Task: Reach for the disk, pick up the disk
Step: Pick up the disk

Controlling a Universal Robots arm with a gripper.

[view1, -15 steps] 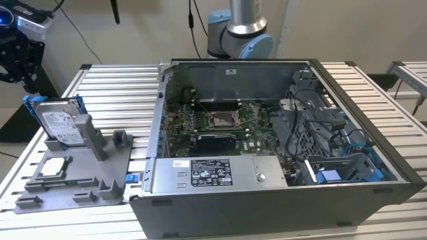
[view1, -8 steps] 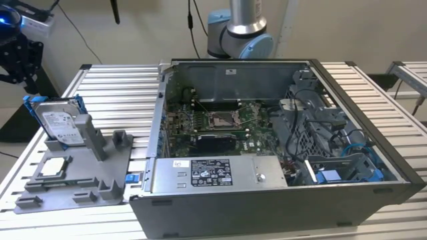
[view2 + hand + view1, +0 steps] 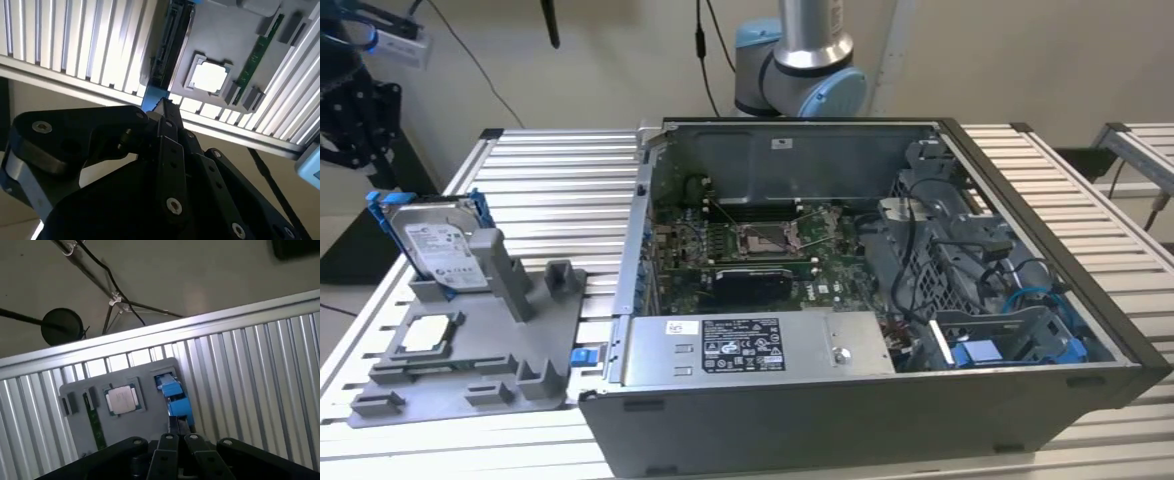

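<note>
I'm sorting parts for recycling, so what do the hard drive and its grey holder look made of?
The flat silver-grey hard drive looks like bare metal, with a dull sheen around its white label; its blue side rails look plastic, evenly coloured. The grey slotted holder seems matte moulded plastic, showing no glint.

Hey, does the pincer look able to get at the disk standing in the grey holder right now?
Probably yes. The disk stands upright in the grey holder, its upper edge exposed with nothing over it, and in the second wrist view the pincer points toward it across open space.
</note>
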